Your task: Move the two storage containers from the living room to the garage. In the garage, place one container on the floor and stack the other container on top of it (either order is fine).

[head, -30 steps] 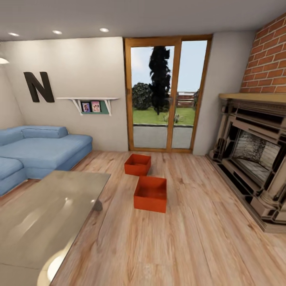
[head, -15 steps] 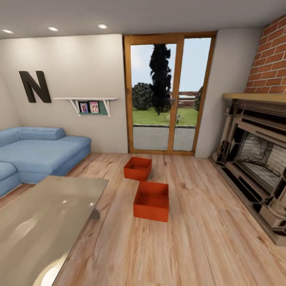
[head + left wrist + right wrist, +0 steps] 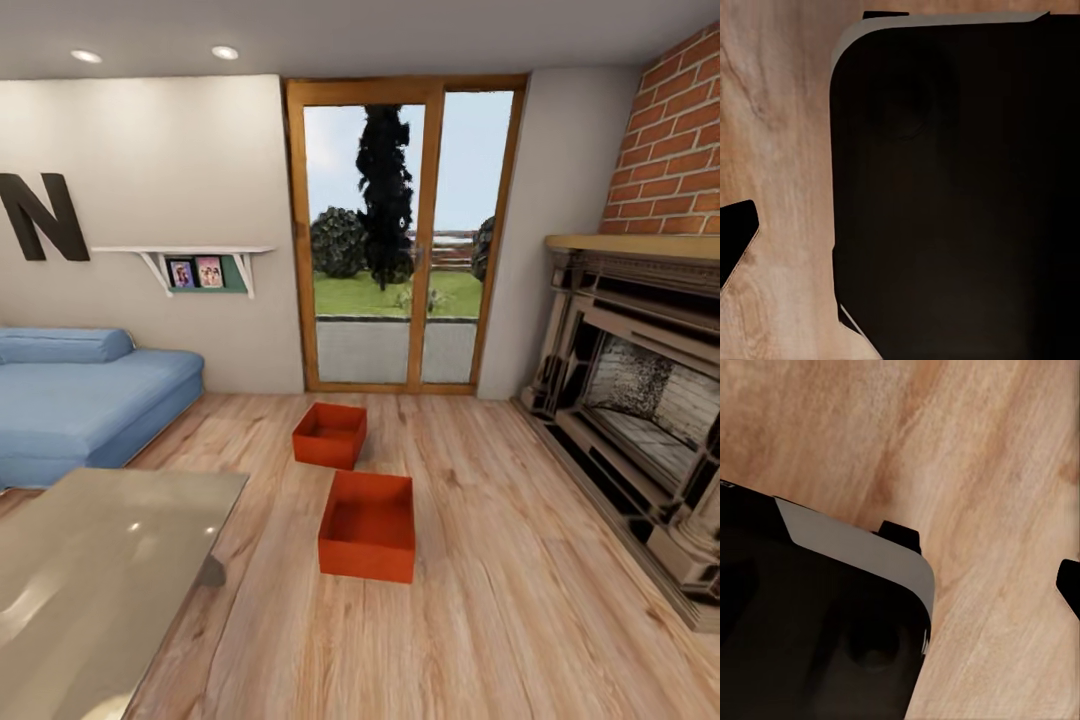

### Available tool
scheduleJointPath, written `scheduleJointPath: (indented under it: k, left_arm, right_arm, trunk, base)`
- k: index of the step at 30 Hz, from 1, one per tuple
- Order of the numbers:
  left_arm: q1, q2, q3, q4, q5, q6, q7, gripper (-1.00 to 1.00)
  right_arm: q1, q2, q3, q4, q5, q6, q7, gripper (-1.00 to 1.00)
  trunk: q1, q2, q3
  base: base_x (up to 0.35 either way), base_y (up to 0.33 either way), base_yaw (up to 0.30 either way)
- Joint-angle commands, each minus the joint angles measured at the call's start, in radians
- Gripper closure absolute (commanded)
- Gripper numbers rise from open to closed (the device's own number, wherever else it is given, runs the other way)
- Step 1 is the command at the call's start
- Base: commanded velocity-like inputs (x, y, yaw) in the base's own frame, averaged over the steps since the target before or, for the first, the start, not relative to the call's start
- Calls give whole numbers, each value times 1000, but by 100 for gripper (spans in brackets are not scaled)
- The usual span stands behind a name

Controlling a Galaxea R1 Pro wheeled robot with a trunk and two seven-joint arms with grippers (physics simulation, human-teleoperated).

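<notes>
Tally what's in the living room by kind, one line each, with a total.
Orange-red storage containers: 2, the near one and the far one
Blue sofa: 1
Glass-topped table: 1
Fireplace: 1
Wall shelf: 1
Framed photos on the shelf: 2
Letter N: 1
Total: 9

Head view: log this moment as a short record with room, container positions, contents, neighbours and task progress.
room: living room, wood-plank floor
near container: on floor, open top, empty
far container: on floor nearer the glass doors, apart from the near one
neighbours: glass table, blue sofa, fireplace
progress: neither container picked up yet
</notes>
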Motion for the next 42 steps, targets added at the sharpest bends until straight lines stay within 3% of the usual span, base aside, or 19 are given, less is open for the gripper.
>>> scheduleJointPath:
  k: [1,21,27,42]
  left_arm:
    - [0,0,1,0,2,-2,0,-100]
    - [0,-1,1,0,3,-2,0,-100]
    - [0,-1,1,0,2,-2,0,-100]
    - [0,-1,2,0,2,-2,0,-100]
  right_arm:
    - [-1,1,9,2,-9,-4,-2,-100]
    - [-1,1,8,2,-9,-4,-2,-100]
    - [-1,1,8,2,-9,-4,-2,-100]
    - [-1,1,8,2,-9,-4,-2,-100]
  trunk:
    - [1,0,-1]
    - [1,0,-1]
    - [1,0,-1]
    - [1,0,-1]
  base:
    - [322,6,-23]
    - [322,125,-2]
    - [310,81,-168]
    - [104,3,-24]
